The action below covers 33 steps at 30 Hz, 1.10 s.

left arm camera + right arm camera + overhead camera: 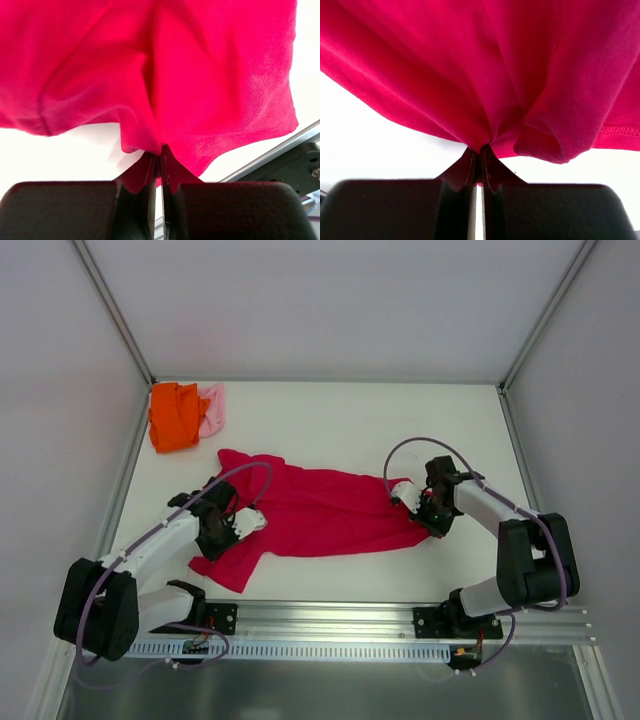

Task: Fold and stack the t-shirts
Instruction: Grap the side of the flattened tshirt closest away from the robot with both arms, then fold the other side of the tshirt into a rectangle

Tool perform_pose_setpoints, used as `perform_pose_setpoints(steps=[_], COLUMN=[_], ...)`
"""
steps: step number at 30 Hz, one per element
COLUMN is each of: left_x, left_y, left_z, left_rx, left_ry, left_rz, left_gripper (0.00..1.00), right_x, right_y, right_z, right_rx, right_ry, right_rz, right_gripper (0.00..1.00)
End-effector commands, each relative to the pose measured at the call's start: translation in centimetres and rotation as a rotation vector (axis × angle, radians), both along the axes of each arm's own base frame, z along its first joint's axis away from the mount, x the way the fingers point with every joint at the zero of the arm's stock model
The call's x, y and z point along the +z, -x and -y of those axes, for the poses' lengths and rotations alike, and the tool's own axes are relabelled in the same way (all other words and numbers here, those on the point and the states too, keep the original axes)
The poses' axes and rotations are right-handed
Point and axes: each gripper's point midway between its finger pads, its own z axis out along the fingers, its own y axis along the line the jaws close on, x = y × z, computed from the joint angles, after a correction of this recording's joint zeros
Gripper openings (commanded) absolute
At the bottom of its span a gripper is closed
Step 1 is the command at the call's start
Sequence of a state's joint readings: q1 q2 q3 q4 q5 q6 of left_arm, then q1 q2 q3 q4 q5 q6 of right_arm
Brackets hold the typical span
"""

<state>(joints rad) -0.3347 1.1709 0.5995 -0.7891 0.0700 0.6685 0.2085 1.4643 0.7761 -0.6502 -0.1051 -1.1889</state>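
- White table (360, 420) boxed in by pale walls, with an aluminium rail (330, 615) running along the near edge where both arms are bolted.
- The crimson-red t-shirt (320, 510) lies spread and rumpled across the middle of the table, between the two arms.
- The left gripper (159, 156) is at the shirt's left end, jaws pressed together on a bunched fold of red cloth close to a stitched hem.
- The right gripper (479, 152) is at the shirt's right end, jaws clamped too, pinching a gather of the same fabric.
- Far left corner: the orange t-shirt (172, 416) sits folded in a compact rectangle, with the pale pink t-shirt (212, 408) touching its right side, neither touching the red one.
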Motion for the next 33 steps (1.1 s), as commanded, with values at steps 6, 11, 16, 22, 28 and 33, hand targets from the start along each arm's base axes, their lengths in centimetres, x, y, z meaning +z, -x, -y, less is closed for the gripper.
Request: perform_pose_setpoints(steps=[6, 11, 16, 22, 28, 33], left_x=[4.6, 7.9, 10.0, 10.0, 8.7, 8.1], left_y=[-3.6, -6.6, -10.2, -13.7, -16.1, -17.8], left_z=[1.9, 2.6, 3.1, 3.1, 2.6, 2.3], left_rx=[-0.007, 0.024, 0.075, 0.133, 0.168, 0.201], left_ry=[0.110, 0.151, 0.174, 0.129, 0.054, 0.015], left_rz=[0.242, 0.404, 0.549, 0.590, 0.596, 0.611], left_gripper=[0.00, 0.00, 0.00, 0.00, 0.00, 0.00], right_x=[1.8, 4.0, 6.0, 7.0, 7.1, 6.5], right_y=[-0.8, -3.3, -7.5, -10.4, -13.1, -15.0], right_z=[-0.5, -1.3, -1.6, -1.8, -0.4, 0.6], right_rx=[-0.037, -0.079, -0.159, -0.240, -0.324, -0.375], right_ry=[-0.037, -0.078, -0.093, -0.091, -0.018, 0.053], right_rz=[0.090, 0.196, 0.333, 0.391, 0.455, 0.466], right_gripper=[0.01, 0.01, 0.01, 0.01, 0.01, 0.01])
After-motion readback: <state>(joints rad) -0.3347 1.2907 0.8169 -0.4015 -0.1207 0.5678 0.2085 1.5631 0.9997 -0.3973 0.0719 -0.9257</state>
